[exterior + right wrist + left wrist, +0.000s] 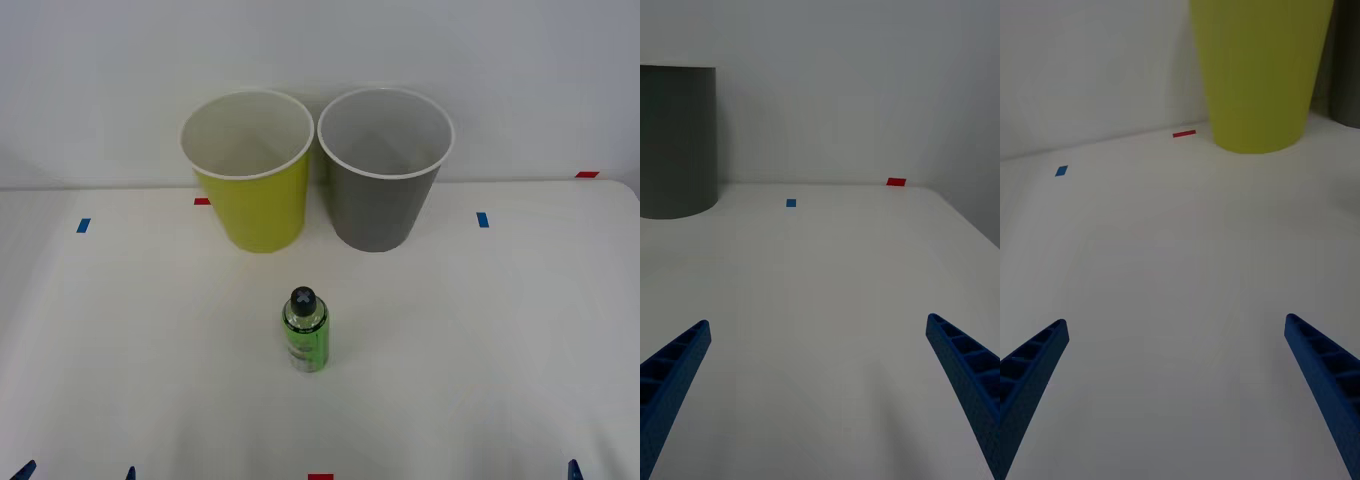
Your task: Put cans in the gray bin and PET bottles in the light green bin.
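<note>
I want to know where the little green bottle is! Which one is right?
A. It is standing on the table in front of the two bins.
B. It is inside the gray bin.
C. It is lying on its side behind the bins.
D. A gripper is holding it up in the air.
A: the small green bottle stands upright on the table, nearer the robot than the light green bin and the gray bin, touching neither.

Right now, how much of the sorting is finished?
Nothing looks done: the PET bottle stands upright on the table, in front of the light green bin and gray bin. Left gripper and right gripper are open, holding nothing. The bottle must go into the light green bin.
</note>
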### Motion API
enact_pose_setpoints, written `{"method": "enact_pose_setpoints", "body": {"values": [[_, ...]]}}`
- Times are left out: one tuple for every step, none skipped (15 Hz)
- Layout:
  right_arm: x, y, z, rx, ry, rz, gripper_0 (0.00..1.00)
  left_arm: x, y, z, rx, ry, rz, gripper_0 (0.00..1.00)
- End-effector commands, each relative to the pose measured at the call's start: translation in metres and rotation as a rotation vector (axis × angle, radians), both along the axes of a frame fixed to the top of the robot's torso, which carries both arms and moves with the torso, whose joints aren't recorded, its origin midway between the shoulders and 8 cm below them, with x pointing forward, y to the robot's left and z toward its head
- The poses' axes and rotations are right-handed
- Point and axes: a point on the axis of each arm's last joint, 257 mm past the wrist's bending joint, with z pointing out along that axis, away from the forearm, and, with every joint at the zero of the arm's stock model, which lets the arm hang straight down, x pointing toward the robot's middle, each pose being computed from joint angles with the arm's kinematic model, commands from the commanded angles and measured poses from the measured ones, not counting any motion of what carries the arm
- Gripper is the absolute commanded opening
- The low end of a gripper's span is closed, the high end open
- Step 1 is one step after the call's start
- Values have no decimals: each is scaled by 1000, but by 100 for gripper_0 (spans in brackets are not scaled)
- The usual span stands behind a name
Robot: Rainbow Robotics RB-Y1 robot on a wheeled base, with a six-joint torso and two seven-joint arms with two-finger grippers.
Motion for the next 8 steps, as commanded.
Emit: {"method": "enact_pose_setpoints", "body": {"values": [[0,0,0,0,0,0,100,0,0,0,0,0,0,100],[0,0,0,0,0,0,100,0,0,0,0,0,0,100],[0,0,0,0,0,0,100,0,-3,-13,-9,17,-6,100],[0,0,0,0,0,0,100,2,-4,-5,-9,-28,-26,100],[0,0,0,0,0,0,100,3,-5,1,-19,-66,-39,100],[0,0,0,0,0,0,100,4,-6,1,-14,-65,-49,100],[0,0,0,0,0,0,100,7,-9,3,5,-71,-83,100],[0,0,0,0,0,0,100,11,-11,4,17,-78,-112,100]]}}
